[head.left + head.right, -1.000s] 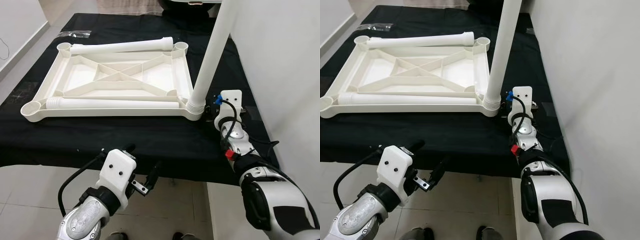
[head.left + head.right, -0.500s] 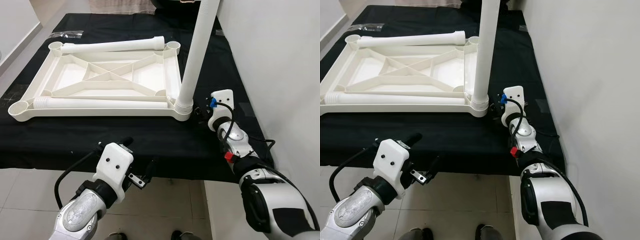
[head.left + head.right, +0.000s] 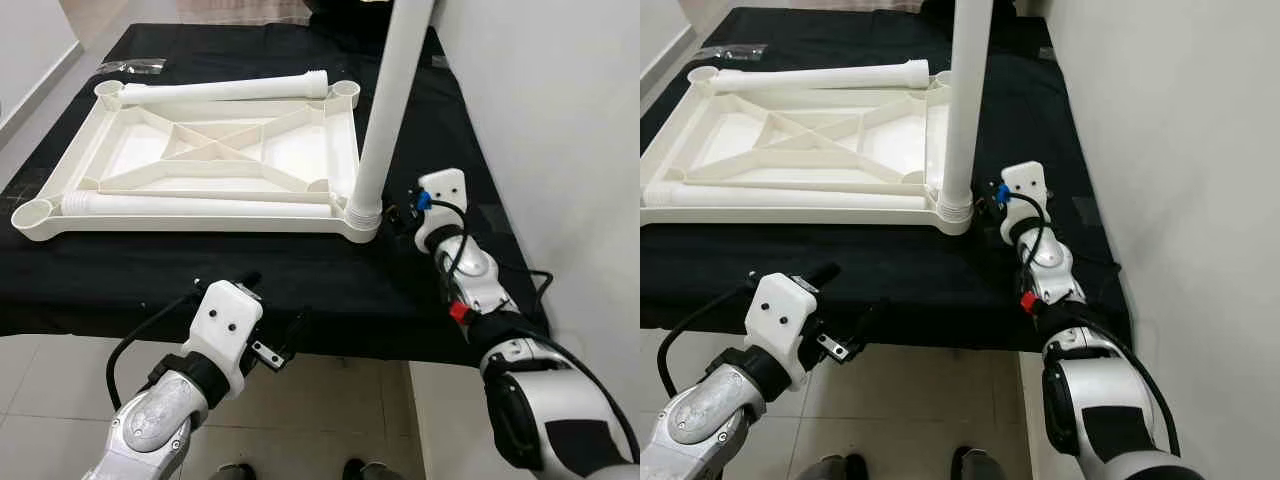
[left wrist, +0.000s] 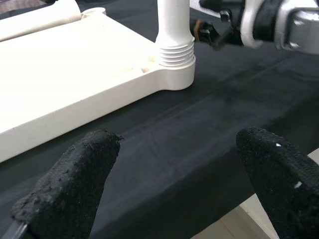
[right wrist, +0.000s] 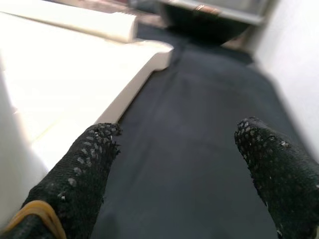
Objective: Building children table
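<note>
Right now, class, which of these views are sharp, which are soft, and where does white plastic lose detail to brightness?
Left eye view: sharp throughout, upright leg cropped at the top. Left wrist view: leg crisp, near fingertips soft. Right wrist view: blurred overall, tabletop frame nearly washed out.

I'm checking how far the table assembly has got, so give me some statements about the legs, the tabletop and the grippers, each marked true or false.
1. One leg stands upright in a corner socket of the upturned tabletop. True.
2. All four legs are fitted. False: two legs lie loose on the tabletop, the far leg and the near leg.
3. The right gripper grips the upright leg. False: it sits open beside the leg's base, holding nothing.
4. The left gripper is open, at the near edge of the black cloth. True.
5. The tabletop lies on bare floor. False: it lies on the black cloth.
</note>
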Controlling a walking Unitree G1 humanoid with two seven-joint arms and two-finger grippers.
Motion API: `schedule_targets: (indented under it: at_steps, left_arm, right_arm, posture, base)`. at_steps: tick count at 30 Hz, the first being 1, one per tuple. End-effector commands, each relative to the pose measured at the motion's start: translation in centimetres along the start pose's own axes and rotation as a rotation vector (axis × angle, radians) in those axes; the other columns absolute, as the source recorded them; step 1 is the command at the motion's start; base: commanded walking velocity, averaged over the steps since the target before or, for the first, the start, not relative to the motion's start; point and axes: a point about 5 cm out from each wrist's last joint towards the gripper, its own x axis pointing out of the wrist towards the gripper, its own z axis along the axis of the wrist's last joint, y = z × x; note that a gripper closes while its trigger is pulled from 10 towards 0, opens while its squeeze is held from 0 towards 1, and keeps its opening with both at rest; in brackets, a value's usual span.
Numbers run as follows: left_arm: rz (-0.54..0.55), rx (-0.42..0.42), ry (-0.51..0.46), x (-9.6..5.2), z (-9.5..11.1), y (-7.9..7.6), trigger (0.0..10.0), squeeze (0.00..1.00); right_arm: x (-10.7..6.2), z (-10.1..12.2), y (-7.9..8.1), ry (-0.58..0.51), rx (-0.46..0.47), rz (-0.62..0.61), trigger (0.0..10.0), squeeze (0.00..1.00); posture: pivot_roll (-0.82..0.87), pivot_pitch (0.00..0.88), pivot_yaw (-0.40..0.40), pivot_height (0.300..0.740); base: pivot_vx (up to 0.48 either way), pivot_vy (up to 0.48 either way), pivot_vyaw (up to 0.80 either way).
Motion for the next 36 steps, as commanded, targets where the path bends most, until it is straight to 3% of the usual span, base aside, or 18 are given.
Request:
schedule_targets:
  at_steps: [1, 8, 14, 19, 26, 28, 32, 36]
  left_arm:
    - [-0.003, -0.002, 0.022, -0.1, -0.5, 0.1, 10.0, 0.0]
    - [-0.005, 0.0, 0.019, -0.1, -0.4, 0.1, 10.0, 0.0]
    - [-0.009, 0.002, 0.014, -0.1, -0.3, 0.1, 10.0, 0.0]
    - [-0.009, 0.007, 0.002, 0.0, 0.0, 0.2, 10.0, 0.0]
    - [-0.006, 0.014, -0.004, 0.1, 0.2, 0.3, 10.0, 0.0]
    - [-0.003, 0.019, -0.001, 0.1, 0.1, 0.4, 10.0, 0.0]
    - [-0.001, 0.018, 0.001, 0.1, 0.0, 0.4, 10.0, 0.0]
    - [0.0, 0.023, 0.003, 0.2, 0.0, 0.5, 10.0, 0.0]
  right_arm:
    - [-0.1, -0.7, -0.3, 0.046, -0.037, -0.034, 10.0, 0.0]
    - [0.0, -0.9, -0.8, 0.087, -0.097, -0.102, 10.0, 0.0]
    - [0.2, -1.0, 0.7, 0.109, -0.119, -0.053, 10.0, 0.0]
    - [-0.4, -2.8, 2.7, 0.21, -0.191, 0.07, 10.0, 0.0]
    - [-1.6, -4.5, 5.7, 0.288, -0.142, 0.295, 10.0, 0.0]
    - [-1.8, -4.5, 6.6, 0.272, -0.147, 0.353, 10.0, 0.0]
    - [-1.6, -3.9, 7.1, 0.246, -0.086, 0.367, 10.0, 0.0]
    - [-1.6, -2.6, 8.3, 0.161, -0.002, 0.474, 10.0, 0.0]
  posture:
    - [0.18, 0.224, -0.035, 0.74]
    - [0.19, 0.227, -0.035, 0.74]
    - [0.19, 0.233, -0.035, 0.74]
    - [0.19, 0.236, -0.036, 0.74]
    - [0.19, 0.236, -0.037, 0.74]
    - [0.18, 0.236, -0.035, 0.74]
    - [0.18, 0.236, -0.035, 0.74]
    - [0.18, 0.234, -0.037, 0.74]
  base:
    - [0.0, 0.0, 0.0]
    - [0.0, 0.0, 0.0]
    - [0.0, 0.0, 0.0]
    - [0.0, 0.0, 0.0]
    - [0.0, 0.0, 0.0]
    - [0.0, 0.0, 0.0]
    - [0.0, 0.0, 0.0]
    - [0.0, 0.0, 0.0]
